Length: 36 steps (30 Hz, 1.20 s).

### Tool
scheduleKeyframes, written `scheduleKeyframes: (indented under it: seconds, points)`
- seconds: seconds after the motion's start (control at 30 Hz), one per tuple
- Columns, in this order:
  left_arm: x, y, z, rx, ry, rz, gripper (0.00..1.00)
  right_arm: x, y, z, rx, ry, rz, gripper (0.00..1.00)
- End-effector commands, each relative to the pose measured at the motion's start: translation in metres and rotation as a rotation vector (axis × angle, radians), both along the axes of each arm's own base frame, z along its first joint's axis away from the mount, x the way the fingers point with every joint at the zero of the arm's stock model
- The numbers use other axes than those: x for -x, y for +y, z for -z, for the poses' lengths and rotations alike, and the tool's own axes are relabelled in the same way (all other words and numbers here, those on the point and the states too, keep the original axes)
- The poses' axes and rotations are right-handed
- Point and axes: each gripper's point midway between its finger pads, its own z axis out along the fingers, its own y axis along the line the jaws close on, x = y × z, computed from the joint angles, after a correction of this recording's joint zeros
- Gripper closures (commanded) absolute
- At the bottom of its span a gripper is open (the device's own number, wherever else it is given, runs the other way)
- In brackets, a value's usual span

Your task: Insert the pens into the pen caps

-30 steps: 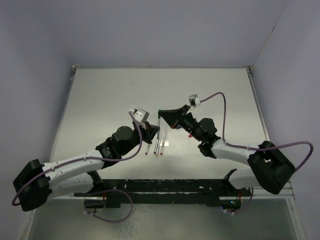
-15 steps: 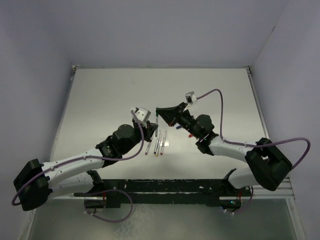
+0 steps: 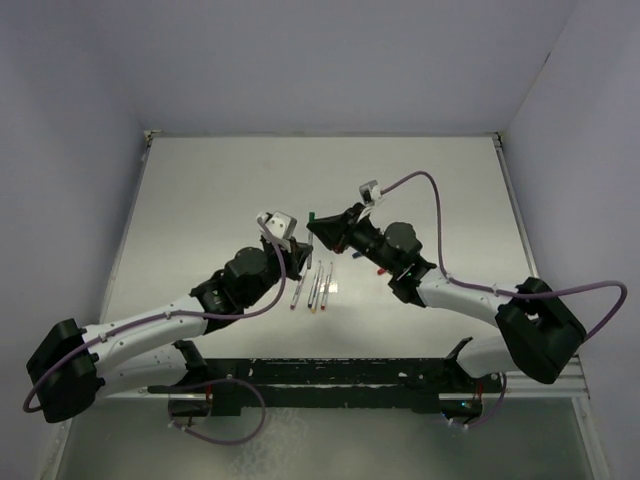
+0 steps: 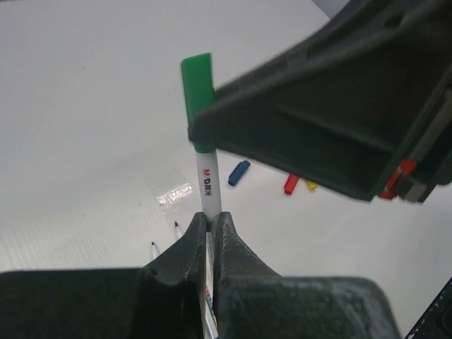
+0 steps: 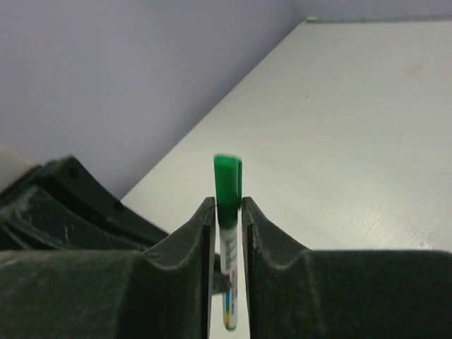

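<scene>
Clamping pen (image 4: 209, 185) upright, left pincer (image 4: 210, 224), right pincer (image 5: 228, 209) flanking green cap (image 5: 227, 182)

one brand mark on the pen barrel

the white pen (image 4: 209, 180) carries small red print just below its green cap (image 4: 198, 99). in the left wrist view it looks like "m&g", followed by tiny characters too small to read. coloured print lower on the barrel, also seen from the right wrist, is too blurred to read.
</scene>
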Motion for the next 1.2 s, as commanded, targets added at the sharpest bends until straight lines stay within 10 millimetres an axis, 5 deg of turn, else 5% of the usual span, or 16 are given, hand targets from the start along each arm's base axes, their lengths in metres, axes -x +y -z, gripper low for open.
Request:
scheduleKeyframes:
  seconds: [0.0, 0.13, 0.37, 0.7, 1.0, 1.17]
  points:
    - [-0.01, 0.003, -0.051, 0.169, -0.052, -0.064, 1.0, 0.01, -0.002, 0.015, 0.154, 0.017, 0.0, 0.73]
    - [-0.004, 0.018, 0.003, 0.072, 0.079, -0.121, 1.0, -0.004, -0.028, -0.022, 0.153, -0.08, 0.156, 0.58]
    - [-0.014, 0.048, 0.041, -0.051, 0.17, -0.27, 1.0, -0.011, -0.076, -0.049, 0.178, -0.139, 0.364, 0.36]
    - [-0.073, 0.091, 0.074, -0.068, 0.301, -0.385, 1.0, -0.022, -0.126, -0.012, 0.257, -0.046, 0.52, 0.41]
    - [-0.111, 0.09, 0.114, -0.199, 0.422, -0.397, 1.0, -0.05, -0.182, 0.048, 0.317, 0.26, 0.683, 0.46]
    - [-0.127, 0.096, 0.135, -0.235, 0.478, -0.394, 1.0, -0.055, -0.184, 0.061, 0.343, 0.327, 0.674, 0.45]
